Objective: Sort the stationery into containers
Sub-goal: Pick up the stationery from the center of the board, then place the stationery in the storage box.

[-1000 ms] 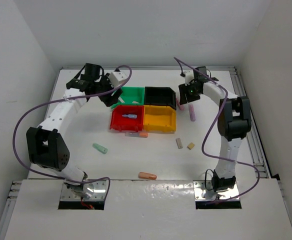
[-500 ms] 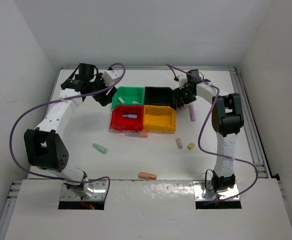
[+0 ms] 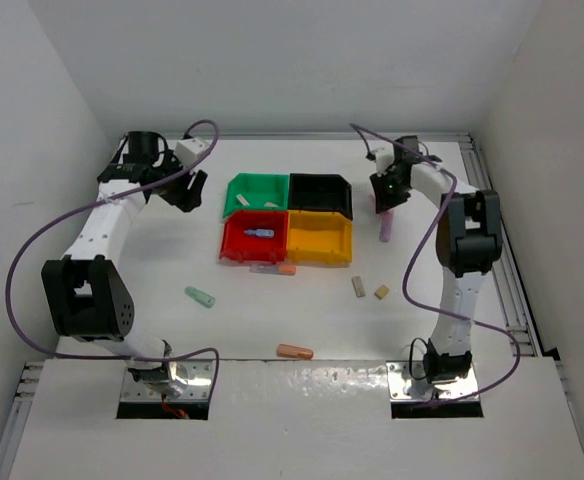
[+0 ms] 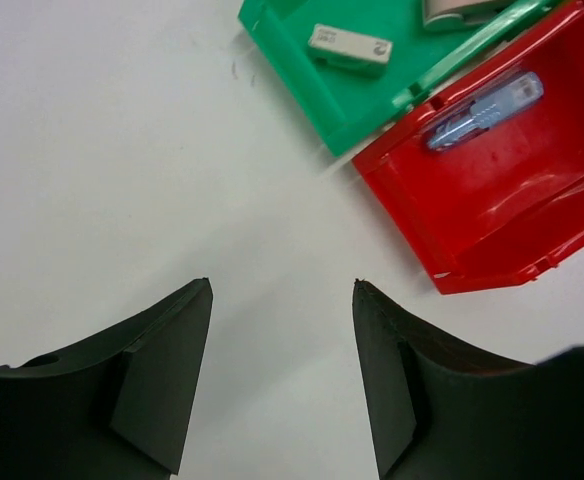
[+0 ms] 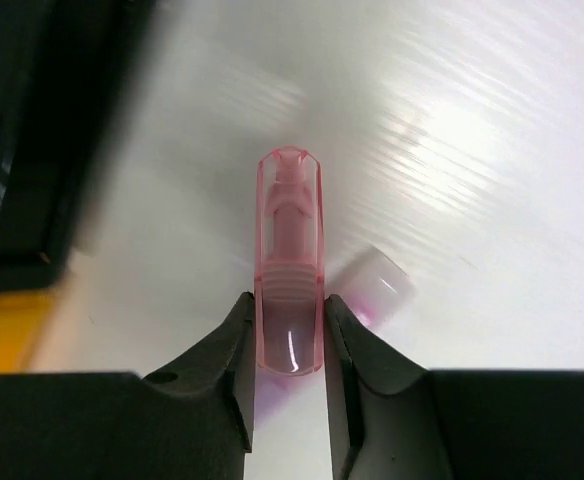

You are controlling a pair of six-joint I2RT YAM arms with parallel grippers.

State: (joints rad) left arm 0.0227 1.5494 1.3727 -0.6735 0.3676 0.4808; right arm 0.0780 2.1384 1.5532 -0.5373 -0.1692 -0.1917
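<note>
The four joined bins are green (image 3: 255,188), black (image 3: 319,190), red (image 3: 252,240) and yellow (image 3: 319,240). My right gripper (image 3: 386,197) is just right of the black bin. It is shut on a clear pink stick (image 5: 290,260) and holds it over the table. A second pink stick (image 3: 385,229) lies below it and also shows in the right wrist view (image 5: 377,285). My left gripper (image 3: 184,190) is open and empty over bare table left of the green bin (image 4: 372,105). That bin holds a grey block (image 4: 349,48). The red bin (image 4: 512,210) holds a blue piece (image 4: 484,108).
On the table lie a mint-green piece (image 3: 200,297), an orange piece (image 3: 294,351), an orange-pink stick (image 3: 274,268) against the red bin's front, and two tan blocks (image 3: 358,286) (image 3: 381,292). White walls enclose the table on three sides.
My left gripper has swung left, away from the green bin. My right gripper went to the black bin's right side and back; the pink stick that lay there is now in its jaws.
</note>
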